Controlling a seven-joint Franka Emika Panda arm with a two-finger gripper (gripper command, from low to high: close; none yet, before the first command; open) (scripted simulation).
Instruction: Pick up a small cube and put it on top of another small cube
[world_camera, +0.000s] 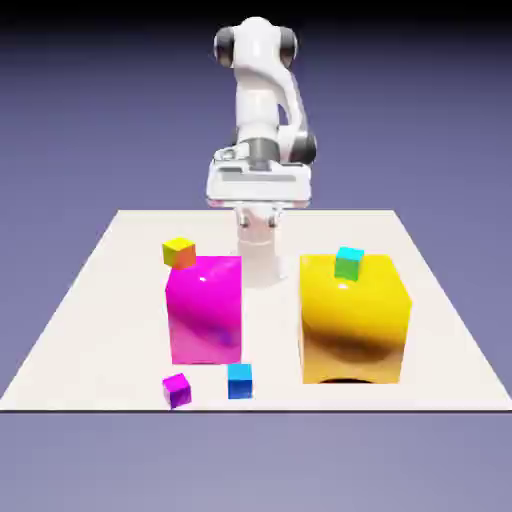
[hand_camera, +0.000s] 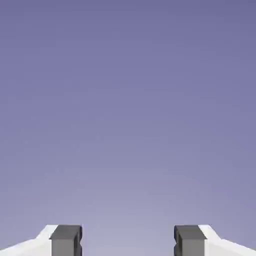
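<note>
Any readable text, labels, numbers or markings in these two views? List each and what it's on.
None: no readable text in either view.
Large magenta block, large yellow block: plain glossy faces, no markings.
Small cubes, yellow-orange, teal-green, purple, blue: plain coloured faces only.
Robot arm: no logo or label legible.
Pincer in the hand view: open, plain grey fingertips against bare backdrop.

A: The big magenta block (world_camera: 205, 310) and the big yellow block (world_camera: 354, 318) at mid-frame look glossy, with soft highlights.

B: The table (world_camera: 110, 300) is matt and smooth. The arm (world_camera: 262, 100) at top centre is shiny white, like plastic, and the fingertips (hand_camera: 65, 240) are dull grey.
</note>
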